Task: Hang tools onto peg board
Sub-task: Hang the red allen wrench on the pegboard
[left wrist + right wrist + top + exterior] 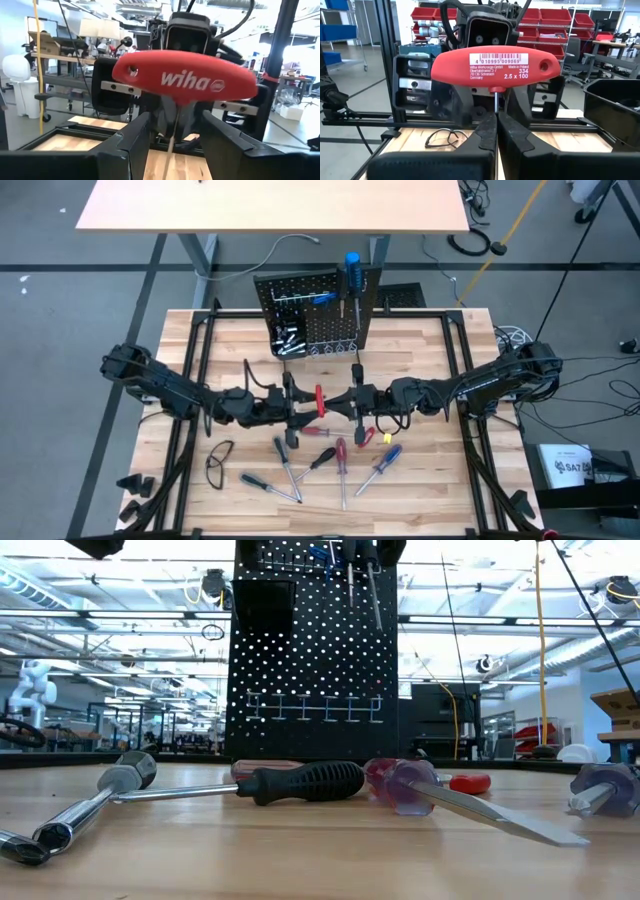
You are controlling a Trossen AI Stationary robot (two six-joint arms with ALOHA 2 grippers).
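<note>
A red T-handle hex key (185,80) is held above the table's middle (320,400), between my two grippers, which face each other. My right gripper (496,117) comes from the right and is shut on its thin shaft. My left gripper (175,137) comes from the left and is open, with a finger on either side of the shaft and apart from it. The black peg board (315,310) stands at the far edge. It carries a blue-handled screwdriver (352,270) and a small bin with silvery pieces (287,340). Several screwdrivers (340,460) lie on the near half of the table. My right gripper pinches the thin metal shaft (495,102) just under the red handle between its two fingers (485,127). The fingers come level from the table's right and lie across the shaft. The tool stands upright, with the handle crosswise on top; its lower end is hidden by my fingers.
Safety glasses (220,460) lie near the left front. A black-handled screwdriver (300,780), a clear-handled one (410,785) and a socket driver (120,780) lie in front of the peg board (310,650). Black frame rails (195,370) run along both sides of the table.
</note>
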